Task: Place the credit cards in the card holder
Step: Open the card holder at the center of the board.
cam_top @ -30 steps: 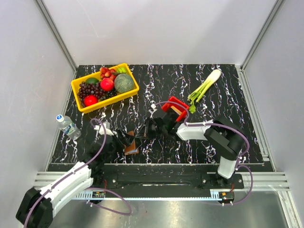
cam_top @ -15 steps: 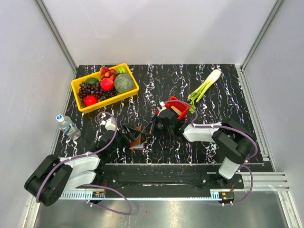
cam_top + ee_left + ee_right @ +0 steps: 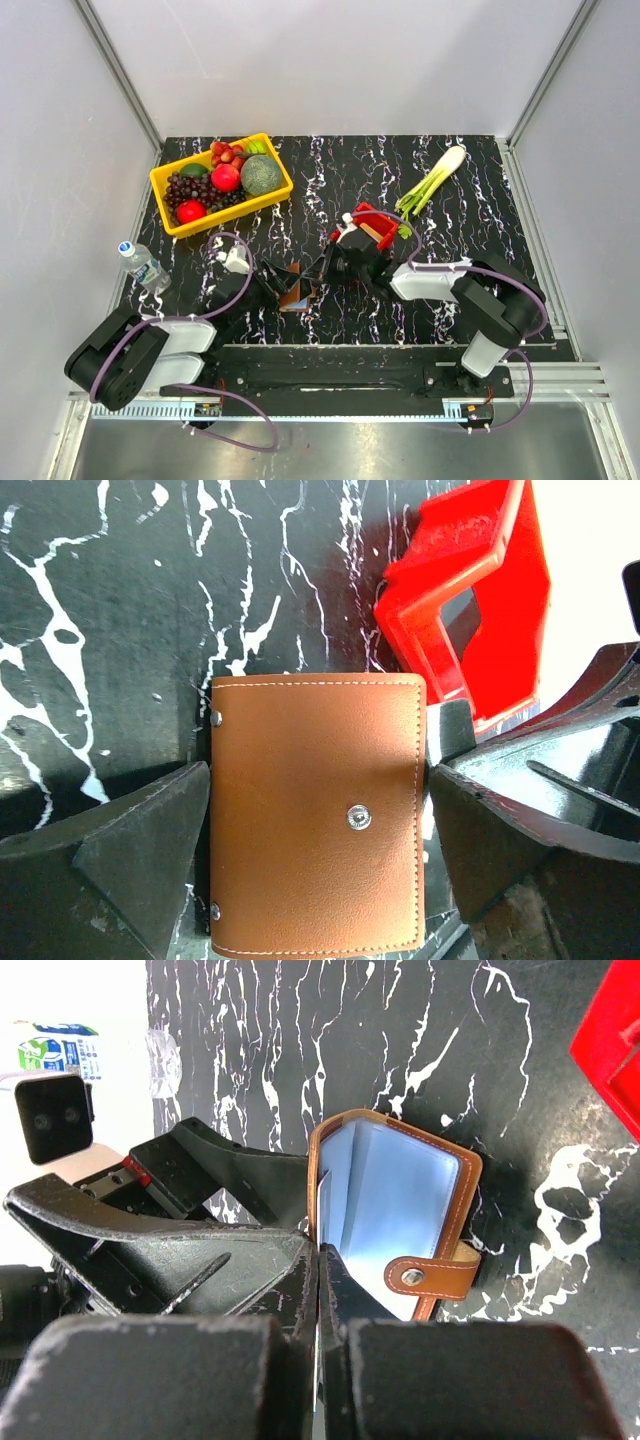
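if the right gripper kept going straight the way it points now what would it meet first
Most likely the card holder: it is open, pale blue inside showing, directly ahead of the shut right gripper. Depth is unclear, but the tips look nearly at its edge.

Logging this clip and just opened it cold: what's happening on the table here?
Both arms meet at the brown card holder. The left gripper is open, one finger either side of it. The right gripper is shut, its tip at the holder's opened edge, where pale blue sleeves show. Whether it pinches a card is unclear.
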Robot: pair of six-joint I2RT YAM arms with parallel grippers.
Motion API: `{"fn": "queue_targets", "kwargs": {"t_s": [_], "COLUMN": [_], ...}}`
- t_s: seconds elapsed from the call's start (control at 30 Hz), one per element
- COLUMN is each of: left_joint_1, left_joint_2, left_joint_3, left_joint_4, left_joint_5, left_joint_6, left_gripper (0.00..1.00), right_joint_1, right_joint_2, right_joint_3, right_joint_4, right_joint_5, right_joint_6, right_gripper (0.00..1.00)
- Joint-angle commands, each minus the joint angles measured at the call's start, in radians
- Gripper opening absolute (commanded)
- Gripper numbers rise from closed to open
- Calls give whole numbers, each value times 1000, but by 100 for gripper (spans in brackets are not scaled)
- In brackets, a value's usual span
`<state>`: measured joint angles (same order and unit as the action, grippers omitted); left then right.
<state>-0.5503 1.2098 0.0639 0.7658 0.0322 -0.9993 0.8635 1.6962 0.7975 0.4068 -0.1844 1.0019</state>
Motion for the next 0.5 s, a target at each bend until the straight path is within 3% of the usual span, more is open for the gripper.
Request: {"fn": "queue_targets", "kwargs": {"t_s": [0.0, 0.27, 0.33, 0.37, 0.43, 0.47], "left_joint_1": [-54, -54, -54, -54, -53, -53], "left_joint_2": [25, 70, 59, 50, 24, 8], "left_joint_3": [91, 90, 82, 79, 77, 82], "left_joint_4": [245, 357, 340, 330, 279, 247], "left_joint_5": [331, 382, 382, 374, 364, 359], "left_joint_6": [-39, -41, -29, -22, -1, 11], "left_gripper": [99, 94, 89, 83, 55, 52], "right_joint_1": [55, 35, 34, 31, 31, 31], "right_joint_2": [-64, -86, -89, -87, -89, -92], "right_joint_3": [-29, -63, -70, -70, -72, -72], "right_joint_4": [165, 148, 153, 155, 167, 162], "right_joint_5": [-109, -90, -84, -87, -90, -87], "right_joint_6": [12, 27, 30, 29, 30, 27], "right_gripper": [0, 0, 0, 0, 0, 0]}}
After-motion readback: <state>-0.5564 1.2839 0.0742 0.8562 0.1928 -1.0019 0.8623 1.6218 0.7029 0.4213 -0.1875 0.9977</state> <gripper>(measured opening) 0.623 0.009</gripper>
